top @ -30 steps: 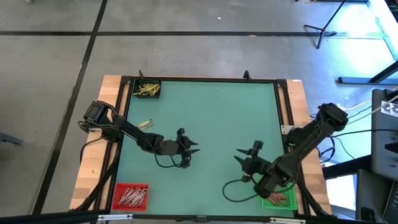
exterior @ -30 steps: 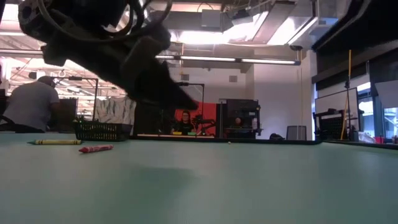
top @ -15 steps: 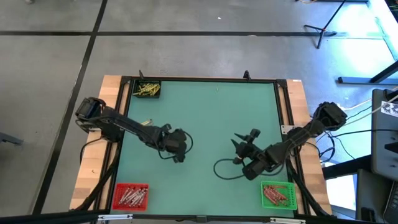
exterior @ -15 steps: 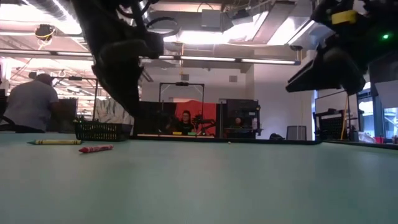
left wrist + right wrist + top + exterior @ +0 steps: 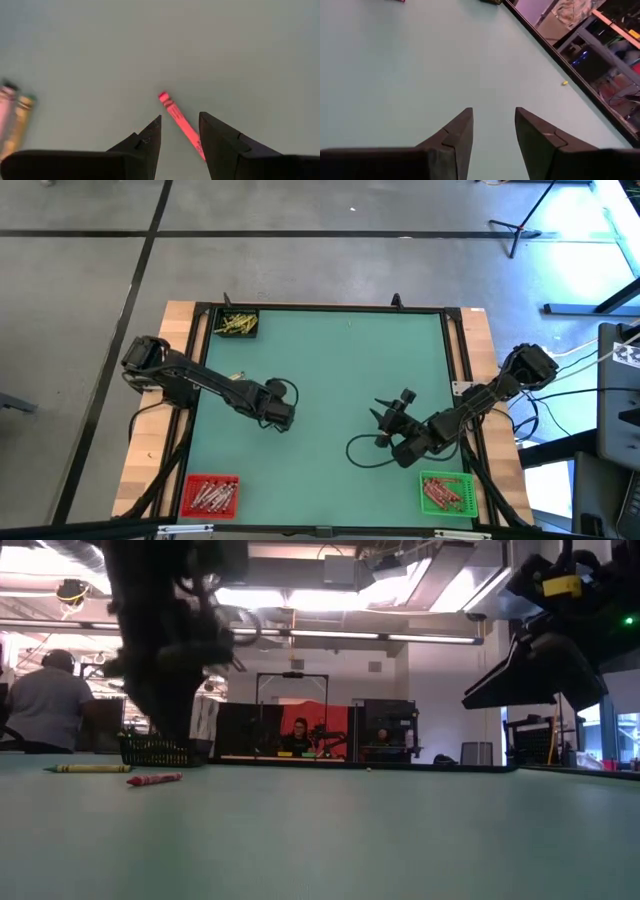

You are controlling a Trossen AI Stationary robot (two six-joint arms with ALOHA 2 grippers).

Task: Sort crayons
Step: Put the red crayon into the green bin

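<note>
A red crayon (image 5: 179,120) lies flat on the green table, seen between the open fingers of my left gripper (image 5: 180,116), which points down above it at the table's left middle (image 5: 283,412). Two more crayons, pinkish and yellow (image 5: 14,116), lie side by side nearby. The low view shows a yellow crayon (image 5: 88,768) and a red crayon (image 5: 153,779) on the table. My right gripper (image 5: 493,110) hovers open over bare table right of centre (image 5: 383,420), nothing between its fingers.
A black bin (image 5: 237,325) of yellow crayons stands at the far left corner. A red bin (image 5: 210,493) with crayons is at the near left, a green bin (image 5: 443,493) with crayons at the near right. A person (image 5: 45,705) sits beyond the table.
My left gripper has drawn back toward the table's left edge and tipped from nearly level to pointing down over the red crayon. My right arm has swung off the green bin toward the table's middle and sunk lower; the bin now shows.
</note>
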